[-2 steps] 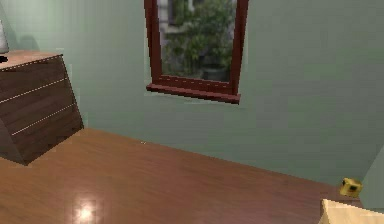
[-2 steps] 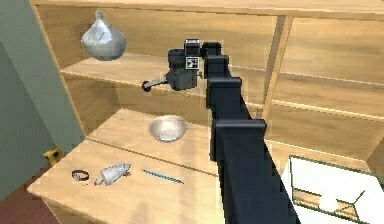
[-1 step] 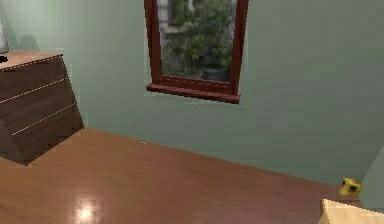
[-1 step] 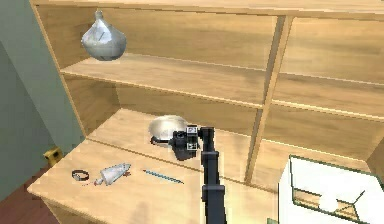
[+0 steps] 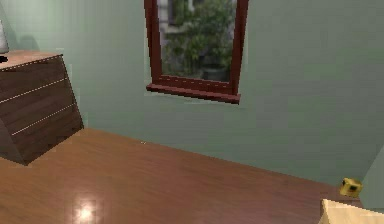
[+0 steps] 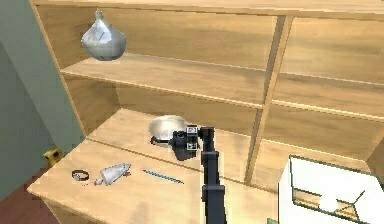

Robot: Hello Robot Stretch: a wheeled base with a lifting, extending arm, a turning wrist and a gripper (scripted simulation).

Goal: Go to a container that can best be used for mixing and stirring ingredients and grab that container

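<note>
While the arm [image 6: 212,185] reaches across the wooden tabletop [image 6: 62,192], the gripper [image 6: 179,141] appears at the right side of a shiny metal bowl [image 6: 163,126]. The bowl stands at the tabletop's back, beneath the lower shelf [image 6: 180,75]. Whether the fingers hold anything cannot be told.
</note>
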